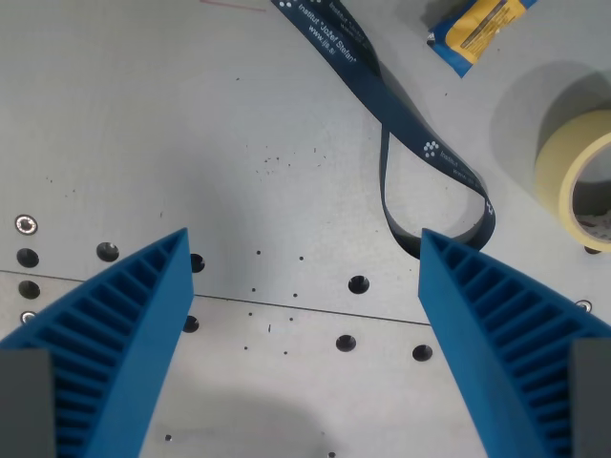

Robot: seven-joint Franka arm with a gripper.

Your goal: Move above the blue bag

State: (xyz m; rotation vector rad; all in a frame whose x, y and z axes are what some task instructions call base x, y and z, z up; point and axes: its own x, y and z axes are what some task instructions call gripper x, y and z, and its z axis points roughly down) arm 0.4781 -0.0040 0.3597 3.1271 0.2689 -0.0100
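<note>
End effector (304,250) spread, empty; blue bag (474,29), seemingly, cropped at top edge.

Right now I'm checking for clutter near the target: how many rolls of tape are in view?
1. A cream tape roll lies at the wrist view's right edge, partly cut off, below the blue bag; others may sit outside the frame.

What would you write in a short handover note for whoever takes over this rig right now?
Tool: open, empty, over bare table.
Bag: blue and yellow, at the wrist view's top right edge, partly cut off.
Also there: lanyard looping beside the right finger, tape roll at the right edge.
Done: the tool is not yet above the bag.
Left: move toward the view's top right until the bag sits between the fingers.
</note>
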